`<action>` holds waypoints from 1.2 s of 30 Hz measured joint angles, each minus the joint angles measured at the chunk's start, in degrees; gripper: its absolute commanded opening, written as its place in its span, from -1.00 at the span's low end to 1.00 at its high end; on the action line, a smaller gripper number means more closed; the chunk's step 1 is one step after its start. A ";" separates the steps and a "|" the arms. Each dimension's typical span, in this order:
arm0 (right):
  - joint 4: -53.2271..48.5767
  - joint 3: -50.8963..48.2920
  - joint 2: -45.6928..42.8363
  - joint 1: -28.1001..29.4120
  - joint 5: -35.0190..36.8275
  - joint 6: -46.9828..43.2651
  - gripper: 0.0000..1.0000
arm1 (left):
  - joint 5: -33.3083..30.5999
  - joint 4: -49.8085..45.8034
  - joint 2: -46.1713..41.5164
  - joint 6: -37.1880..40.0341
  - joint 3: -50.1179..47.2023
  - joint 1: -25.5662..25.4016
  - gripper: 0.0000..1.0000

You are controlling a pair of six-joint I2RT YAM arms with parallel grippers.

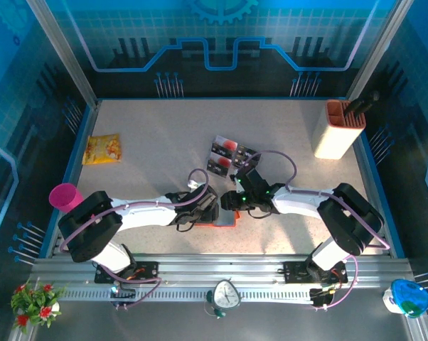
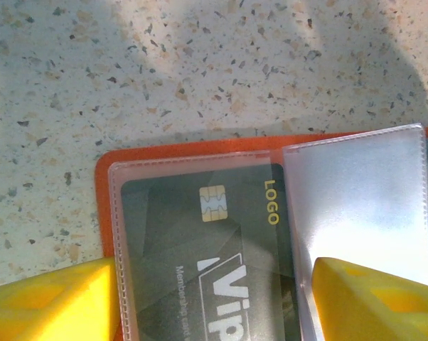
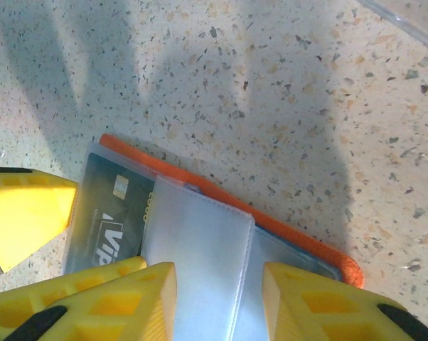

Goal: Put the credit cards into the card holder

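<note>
The table (image 2: 200, 71) looks like speckled stone, smooth and matt. The card holder (image 2: 104, 206) has soft, cloudy plastic pockets (image 2: 356, 192). The credit card (image 2: 193, 234) inside is smooth plastic with a shiny gold chip (image 2: 212, 204).

The left end effector (image 1: 207, 206) & right end effector (image 1: 235, 200) crowd over the card holder (image 1: 225, 224) near-centre, barely any gap btwn them, w/ credit cards (image 1: 228, 155) lying just behind. Far-left surface (image 1: 157, 142) is open bar 1 yellow packet (image 1: 102, 149), and a cream container (image 1: 335, 135) blocks the far-right corner.
</note>
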 measured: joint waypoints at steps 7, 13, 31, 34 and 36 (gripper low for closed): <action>1.53 0.24 2.54 0.00 -0.87 0.20 -0.25 | 0.00 0.07 0.00 0.00 0.00 -0.04 0.40; 1.92 0.50 3.02 0.00 -2.38 0.44 -0.41 | 0.00 0.07 -0.07 0.00 -0.02 -0.04 0.42; -0.09 4.61 -1.46 2.71 -5.01 1.57 -0.14 | -2.38 -7.52 -17.42 -0.20 -2.89 2.21 0.61; -0.02 5.90 -0.28 4.55 -5.38 2.19 -0.13 | -3.08 -7.89 -22.60 -0.46 -4.26 3.82 0.61; 0.13 7.02 1.70 5.90 -5.60 2.62 -0.13 | -3.63 -8.35 -25.66 -0.94 -4.87 4.70 0.62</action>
